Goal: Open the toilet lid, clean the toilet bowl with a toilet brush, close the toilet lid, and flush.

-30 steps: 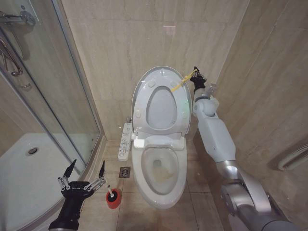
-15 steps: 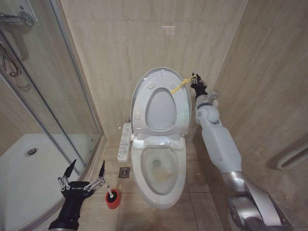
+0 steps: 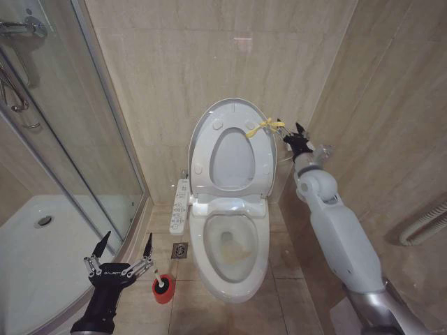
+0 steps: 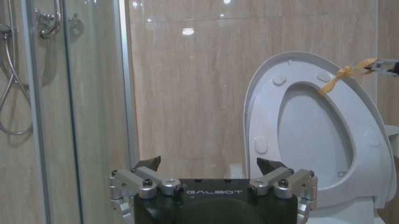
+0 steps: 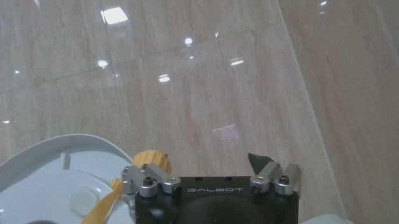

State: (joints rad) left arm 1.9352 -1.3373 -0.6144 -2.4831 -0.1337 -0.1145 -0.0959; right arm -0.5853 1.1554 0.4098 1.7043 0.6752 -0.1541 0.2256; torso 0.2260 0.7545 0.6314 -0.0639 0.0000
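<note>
Right claw [image 3: 292, 134]: raised at the upper right edge of the large smooth white oval plastic toilet lid [image 3: 234, 150], beside the beige tiled side wall [image 3: 391, 125]. From the right wrist view its two fingers stand apart, with the yellow tag [image 3: 263, 126] lying against one finger; from the left wrist view the tag's free end meets the claw tip. It is not actually pinched.

Left claw [image 3: 124, 252]: well above the tiled floor [image 3: 279, 258] near the glass shower enclosure [image 3: 63, 139], fingers spread wide, holding nothing and touching nothing.

The lid stands upright against the back wall, with the white ring-shaped seat [image 3: 232, 155] folded up against it. The white ceramic oval toilet bowl [image 3: 230, 251] is uncovered below, its white button panel [image 3: 180, 204] along the side toward the shower. The toilet brush [image 3: 162, 281], thin white handle and dark head, sits in its squat red cup holder [image 3: 163, 290] on the floor, between the left claw and the bowl.

Versus 1.0 s ago: right claw has moved away from the lid edge toward the side wall and sits lower; the tag now hangs nearer level rather than slanting up. Lid, brush and left claw unchanged.
</note>
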